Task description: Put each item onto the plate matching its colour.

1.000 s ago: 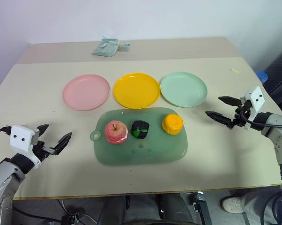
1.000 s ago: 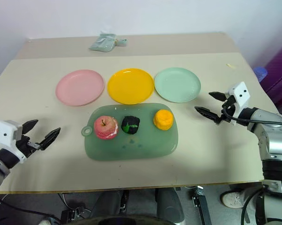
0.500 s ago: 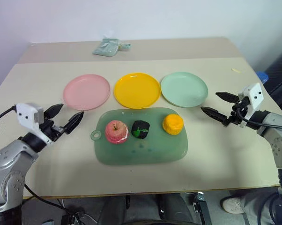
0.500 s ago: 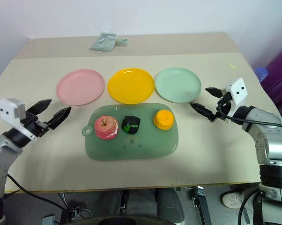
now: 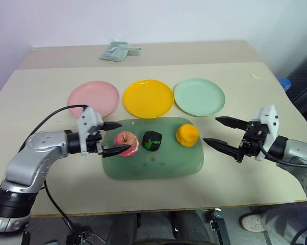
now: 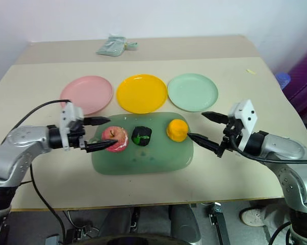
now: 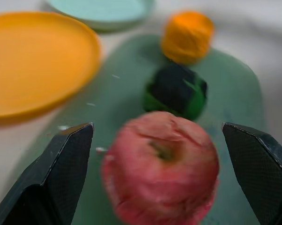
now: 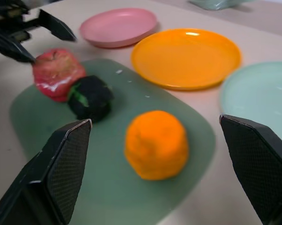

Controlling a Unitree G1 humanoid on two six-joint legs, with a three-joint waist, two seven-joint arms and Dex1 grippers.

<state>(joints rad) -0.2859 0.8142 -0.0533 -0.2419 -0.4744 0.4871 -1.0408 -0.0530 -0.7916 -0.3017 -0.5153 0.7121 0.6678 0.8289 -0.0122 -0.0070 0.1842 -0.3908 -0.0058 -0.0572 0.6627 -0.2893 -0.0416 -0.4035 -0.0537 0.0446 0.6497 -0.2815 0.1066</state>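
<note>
Both your arms reach inward, jaws wide and empty: left gripper (image 5: pixel 111 138) brackets the apple (image 5: pixel 126 143), right gripper (image 5: pixel 221 132) faces the orange fruit (image 5: pixel 187 135).

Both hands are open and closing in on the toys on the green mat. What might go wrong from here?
1. The left hand brackets the apple; the black-and-green lump sits close beside and may get nudged.
2. The right hand nears the orange fruit, which could roll off the mat.
</note>
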